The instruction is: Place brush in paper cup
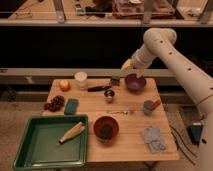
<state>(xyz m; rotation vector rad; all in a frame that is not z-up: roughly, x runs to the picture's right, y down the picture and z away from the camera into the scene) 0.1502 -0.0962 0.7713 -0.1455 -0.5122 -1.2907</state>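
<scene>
At the back edge of the light wooden counter (130, 145), the robot's hand (130, 72) hangs high, just left of the round purple bowl (135, 82). Whether it is wide or narrow cannot be told; nothing is seen held in it.

The slim dark brush with black handle (98, 88) lies flat on the counter, just left of and slightly nearer than the hand. Its right end is well below the hand; they do not touch. The plain white paper cup (80, 79) stands upright beyond the brush's left end, near the back edge, with a round orange fruit (64, 85) to its left.

A small shiny metal cup (109, 95) stands just in front of the brush's right end. A grey cup holding an orange tool (148, 106) stands well to the right.

Open board lies between the brush and the green rectangular tray (30, 150) at front left. A brown bowl (105, 128) sits front centre.
</scene>
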